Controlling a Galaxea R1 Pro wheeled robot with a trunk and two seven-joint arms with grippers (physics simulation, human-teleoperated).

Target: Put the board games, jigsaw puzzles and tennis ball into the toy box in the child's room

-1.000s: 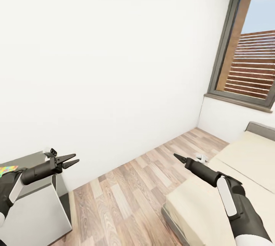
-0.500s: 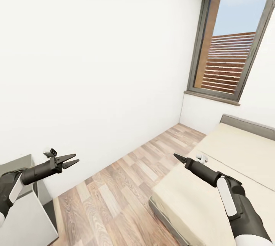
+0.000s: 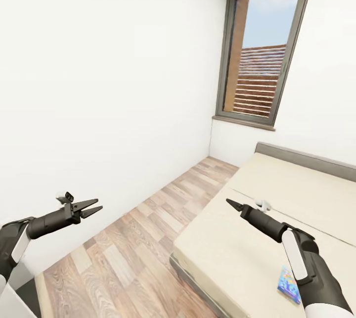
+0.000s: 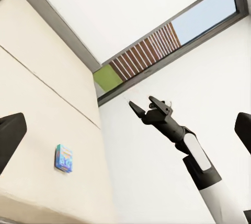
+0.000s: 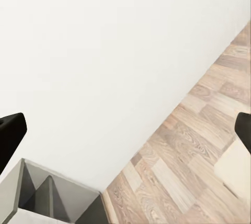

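1. White walls, plank floor and a tall dark-framed window make up the head view; the bed lies low at the right, and a small blue board game rests flat on its mattress close beside my right arm; my left claw hangs spread and empty over the floor; my right claw points out over the mattress, and from this angle I cannot tell whether it is parted.

2. From the left wrist view, the board game sits alone on the beige mattress; my right claw shows both fingers apart with nothing between them; I see only this one game on the bed, so I judge I could drive off short of the second; a flat box on soft bedding may also slide or tip from a shallow pinch.

3. From the right wrist view, wall and floor, plus the corner of a grey cabinet whose open compartments look empty; turning the base near it or the bed frame risks a knock.
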